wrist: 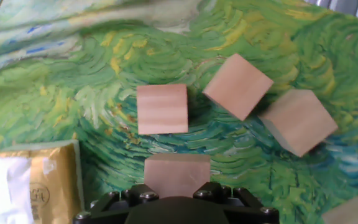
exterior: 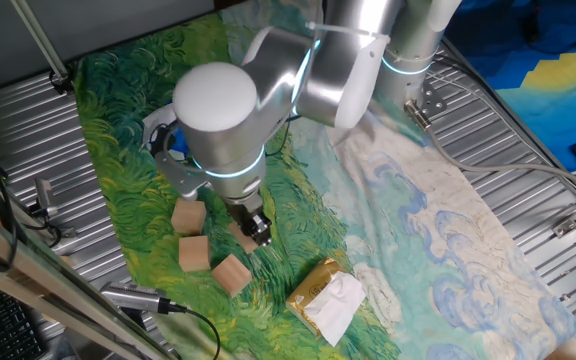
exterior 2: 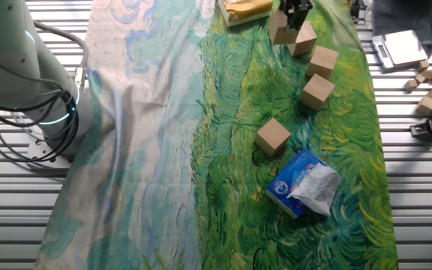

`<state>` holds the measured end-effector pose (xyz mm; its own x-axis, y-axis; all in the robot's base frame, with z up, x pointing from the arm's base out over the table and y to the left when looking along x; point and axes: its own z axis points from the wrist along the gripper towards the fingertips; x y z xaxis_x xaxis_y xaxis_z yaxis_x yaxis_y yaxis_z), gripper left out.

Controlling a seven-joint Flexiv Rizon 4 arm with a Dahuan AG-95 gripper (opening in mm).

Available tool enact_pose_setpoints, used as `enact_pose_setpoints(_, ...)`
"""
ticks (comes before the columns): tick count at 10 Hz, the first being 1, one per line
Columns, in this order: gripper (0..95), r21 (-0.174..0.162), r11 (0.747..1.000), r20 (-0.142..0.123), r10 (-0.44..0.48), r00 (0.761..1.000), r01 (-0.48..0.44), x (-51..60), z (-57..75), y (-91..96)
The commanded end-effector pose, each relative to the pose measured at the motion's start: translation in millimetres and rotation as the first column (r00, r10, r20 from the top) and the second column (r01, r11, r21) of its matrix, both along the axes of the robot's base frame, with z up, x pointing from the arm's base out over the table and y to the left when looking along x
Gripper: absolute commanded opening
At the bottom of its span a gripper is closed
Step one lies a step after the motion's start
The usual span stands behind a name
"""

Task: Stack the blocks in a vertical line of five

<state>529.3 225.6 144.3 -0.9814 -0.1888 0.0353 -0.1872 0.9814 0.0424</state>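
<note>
Five tan wooden blocks show on the green painted cloth. My gripper (wrist: 178, 186) is shut on one block (wrist: 178, 173), which fills the space between the jaws. The same gripper (exterior 2: 298, 15) shows at the far edge with the held block (exterior 2: 304, 39) under it. Loose blocks lie beyond it in the hand view: one straight ahead (wrist: 162, 109), two to the right (wrist: 238, 86) (wrist: 298, 121), and a corner of one (wrist: 353, 213). In one fixed view the gripper (exterior: 258, 230) hangs beside three loose blocks (exterior: 189, 215) (exterior: 194, 252) (exterior: 231, 274). All loose blocks lie singly.
A yellow-gold packet with white tissue (exterior: 328, 298) lies close to the gripper's left. A blue-and-white soft packet (exterior 2: 304, 182) lies at the other end of the cloth, with one block (exterior 2: 274, 136) beside it. Ribbed metal table (exterior 2: 411, 195) surrounds the cloth; small parts sit at its edge (exterior 2: 428, 82).
</note>
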Motion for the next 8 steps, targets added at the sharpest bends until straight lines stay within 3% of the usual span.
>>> enact_pose_setpoints(1,0.0,0.050,0.998,-0.004,0.035,0.999,-0.035,1.0,-0.5,0.3)
enact_pose_setpoints(4,0.0,0.109,0.991,0.001,0.075,0.997,-0.075,-3.4,10.9,-44.5)
enact_pose_setpoints(7,0.0,0.119,0.984,0.009,0.136,0.991,-0.136,-2.9,15.4,-76.7)
enact_pose_setpoints(8,0.0,0.125,0.978,0.015,0.168,0.986,-0.169,-0.9,14.0,-97.0)
